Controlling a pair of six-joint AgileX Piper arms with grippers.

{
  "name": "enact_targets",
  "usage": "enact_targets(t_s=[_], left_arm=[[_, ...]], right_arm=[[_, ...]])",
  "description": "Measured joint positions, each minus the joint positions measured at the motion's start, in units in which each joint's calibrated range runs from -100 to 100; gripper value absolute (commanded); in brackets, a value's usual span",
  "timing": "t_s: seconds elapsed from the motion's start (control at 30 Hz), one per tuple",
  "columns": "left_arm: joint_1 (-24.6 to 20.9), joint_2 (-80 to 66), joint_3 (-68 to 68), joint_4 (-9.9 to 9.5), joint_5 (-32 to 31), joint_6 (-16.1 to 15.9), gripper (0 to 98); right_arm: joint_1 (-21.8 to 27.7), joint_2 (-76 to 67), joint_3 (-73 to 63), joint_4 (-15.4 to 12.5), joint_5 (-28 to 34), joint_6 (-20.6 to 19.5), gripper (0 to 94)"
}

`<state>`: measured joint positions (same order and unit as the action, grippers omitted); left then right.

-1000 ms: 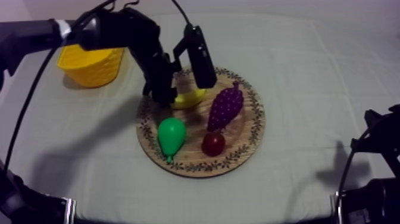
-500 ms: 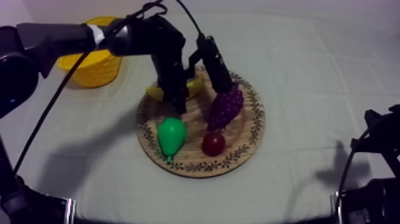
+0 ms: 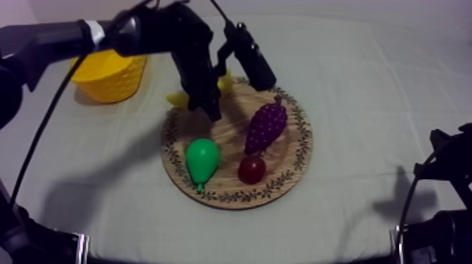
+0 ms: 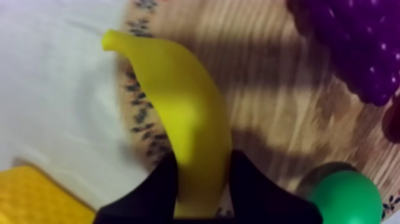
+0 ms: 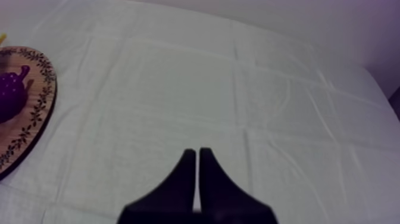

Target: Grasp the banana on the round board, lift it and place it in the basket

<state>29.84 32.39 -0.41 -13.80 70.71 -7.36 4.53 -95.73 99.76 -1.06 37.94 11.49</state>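
While left tool (image 4: 201, 179) clamps banana (image 4: 178, 101), it hangs over board (image 4: 268, 119) rim

The surface (image 3: 365, 105) lies under a grey-white cloth (image 5: 149, 101), smooth but for straight fold creases (image 5: 237, 77) that cross one another like a grid. Past its far edge rises a plain pale wall (image 5: 286, 18), bare, with a faint lilac tint. The light is soft and rather dim. It throws blurred grey shadows (image 3: 397, 203) on the cloth towards the near edge, at both sides.
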Motion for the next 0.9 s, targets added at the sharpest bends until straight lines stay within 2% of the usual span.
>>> enact_targets(t_s=[0.2, 0.4, 0.6, 0.9], left_arm=[[-1.9, -6.8, -6.3, -2.16, 5.4, -0.9, 24.1], [-6.6, -12.2, -13.0, -3.30, 9.2, -1.9, 24.2], [-12.9, -13.3, -14.8, -3.05, 8.8, -2.5, 24.5], [-20.6, -11.5, -9.1, -2.41, 3.8, -1.5, 24.6]], right_arm=[[0.0, 0.0, 0.0, 0.0, 0.0, 0.0, 0.3], [0.0, 0.0, 0.0, 0.0, 0.0, 0.0, 0.3], [0.0, 0.0, 0.0, 0.0, 0.0, 0.0, 0.3], [0.0, 0.0, 0.0, 0.0, 0.0, 0.0, 0.3]])
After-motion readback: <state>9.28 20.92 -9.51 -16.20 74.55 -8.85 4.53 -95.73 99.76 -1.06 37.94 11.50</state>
